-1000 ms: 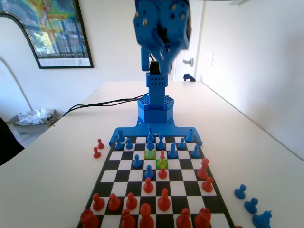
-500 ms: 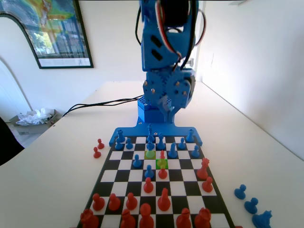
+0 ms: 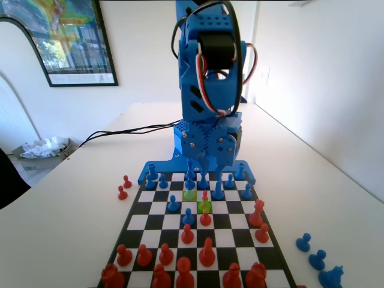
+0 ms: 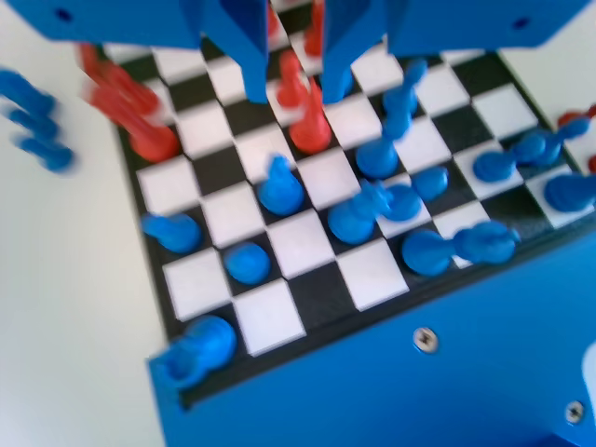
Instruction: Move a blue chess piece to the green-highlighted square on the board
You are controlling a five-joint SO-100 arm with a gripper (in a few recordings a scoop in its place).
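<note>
Board (image 3: 198, 231) first, in the fixed view: it runs away from the camera toward my blue arm at the far end, black and white squares inside a dark border. My gripper (image 3: 204, 170) hangs low over the far rows, its tips among the blue pieces there, and from this side I cannot tell how the jaws stand. The green-highlighted square (image 3: 204, 206) glows bright, with a red pawn (image 3: 204, 196) standing on it. Just beyond it and one file to the left lies a duller yellow-green square (image 3: 189, 194), and a blue chess piece (image 3: 190, 183) stands on its far side (close below my gripper, not touching it as far as I can see). Another blue pawn (image 3: 173, 204) sits further left, and red pieces (image 3: 180, 264) crowd the near rows. Three blue pieces (image 3: 315, 259) rest on the table (image 3: 72, 204) off the board's right edge; two red ones (image 3: 124, 187) lie off its left edge.

In the wrist view the picture is blurred by motion. My gripper (image 4: 293, 93) comes down from the top edge with its two jaws spread apart and nothing between them but air; a red piece (image 4: 310, 126) shows in the gap, below the tips. Blue pieces (image 4: 372, 200) are scattered over the near squares of the board (image 4: 307, 242), and a blue pawn (image 4: 280, 186) stands below the left jaw.
</note>
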